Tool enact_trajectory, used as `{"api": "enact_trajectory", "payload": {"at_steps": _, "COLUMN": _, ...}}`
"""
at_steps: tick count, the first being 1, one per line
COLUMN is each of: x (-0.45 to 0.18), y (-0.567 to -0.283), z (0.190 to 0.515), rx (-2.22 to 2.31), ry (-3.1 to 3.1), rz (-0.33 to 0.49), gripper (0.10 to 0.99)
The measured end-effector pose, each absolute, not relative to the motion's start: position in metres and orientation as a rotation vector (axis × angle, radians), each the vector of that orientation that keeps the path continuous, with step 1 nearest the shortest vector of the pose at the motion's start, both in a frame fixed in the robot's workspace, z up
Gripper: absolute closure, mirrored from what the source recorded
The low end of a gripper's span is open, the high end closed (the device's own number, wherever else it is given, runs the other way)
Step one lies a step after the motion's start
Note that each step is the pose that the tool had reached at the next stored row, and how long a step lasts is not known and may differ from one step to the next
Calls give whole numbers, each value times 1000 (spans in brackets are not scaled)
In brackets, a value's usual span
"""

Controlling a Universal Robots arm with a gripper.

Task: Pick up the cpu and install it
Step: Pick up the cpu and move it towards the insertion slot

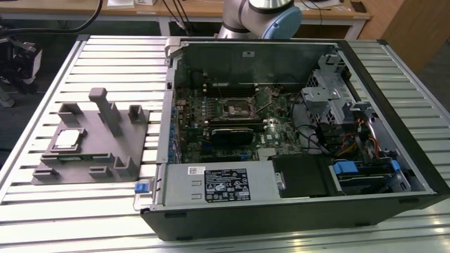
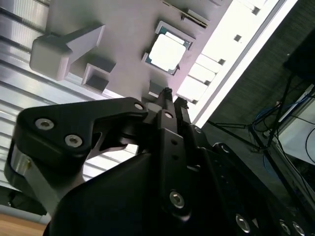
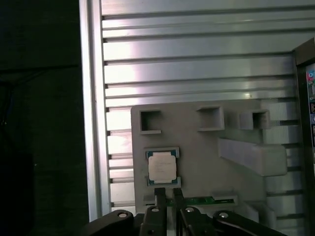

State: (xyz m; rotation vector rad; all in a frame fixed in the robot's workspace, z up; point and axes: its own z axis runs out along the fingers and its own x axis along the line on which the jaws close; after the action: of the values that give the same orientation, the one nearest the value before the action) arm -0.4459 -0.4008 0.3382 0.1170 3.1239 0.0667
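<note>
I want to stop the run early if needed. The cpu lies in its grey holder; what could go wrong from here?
The gripper points toward the cpu with jaws nearly shut, narrower than the chip; descending so, it may press the metal face instead of gripping the edges.
The green memory strip lies in the holder beside the cpu; the gripper could catch it.
The socket sits among crowded board parts; a tilted chip might seat badly.

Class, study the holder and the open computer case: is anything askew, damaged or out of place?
Nothing stands out. The cpu lies flat and square in its pocket on the grey holder, and no loose or broken part shows in the open case.
</note>
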Motion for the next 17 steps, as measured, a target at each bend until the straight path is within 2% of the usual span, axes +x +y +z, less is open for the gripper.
{"api": "enact_trajectory", "payload": {"at_steps": 1, "x": -445, "y": -401, "z": 337, "rx": 115, "ry": 3122, "rz": 66, "gripper": 922}}
{"api": "enact_trajectory", "payload": {"at_steps": 2, "x": -445, "y": -401, "z": 336, "rx": 115, "ry": 3121, "rz": 66, "gripper": 796}}
{"api": "enact_trajectory", "payload": {"at_steps": 3, "x": -444, "y": -401, "z": 334, "rx": 114, "ry": 3120, "rz": 66, "gripper": 796}}
{"api": "enact_trajectory", "payload": {"at_steps": 5, "x": -443, "y": -401, "z": 330, "rx": 109, "ry": 3120, "rz": 64, "gripper": 678}}
{"api": "enact_trajectory", "payload": {"at_steps": 6, "x": -442, "y": -401, "z": 328, "rx": 101, "ry": 3120, "rz": 64, "gripper": 678}}
{"api": "enact_trajectory", "payload": {"at_steps": 8, "x": -441, "y": -400, "z": 325, "rx": 85, "ry": 3121, "rz": 62, "gripper": 561}}
{"api": "enact_trajectory", "payload": {"at_steps": 10, "x": -441, "y": -401, "z": 321, "rx": 73, "ry": 3121, "rz": 59, "gripper": 561}}
{"api": "enact_trajectory", "payload": {"at_steps": 12, "x": -441, "y": -401, "z": 317, "rx": 67, "ry": 3121, "rz": 58, "gripper": 447}}
{"api": "enact_trajectory", "payload": {"at_steps": 13, "x": -441, "y": -401, "z": 316, "rx": 66, "ry": 3121, "rz": 57, "gripper": 447}}
{"api": "enact_trajectory", "payload": {"at_steps": 14, "x": -441, "y": -401, "z": 314, "rx": 65, "ry": 3122, "rz": 56, "gripper": 388}}
{"api": "enact_trajectory", "payload": {"at_steps": 15, "x": -441, "y": -401, "z": 312, "rx": 65, "ry": 3122, "rz": 54, "gripper": 388}}
{"api": "enact_trajectory", "payload": {"at_steps": 16, "x": -441, "y": -401, "z": 311, "rx": 65, "ry": 3122, "rz": 54, "gripper": 325}}
{"api": "enact_trajectory", "payload": {"at_steps": 17, "x": -441, "y": -401, "z": 309, "rx": 64, "ry": 3121, "rz": 53, "gripper": 325}}
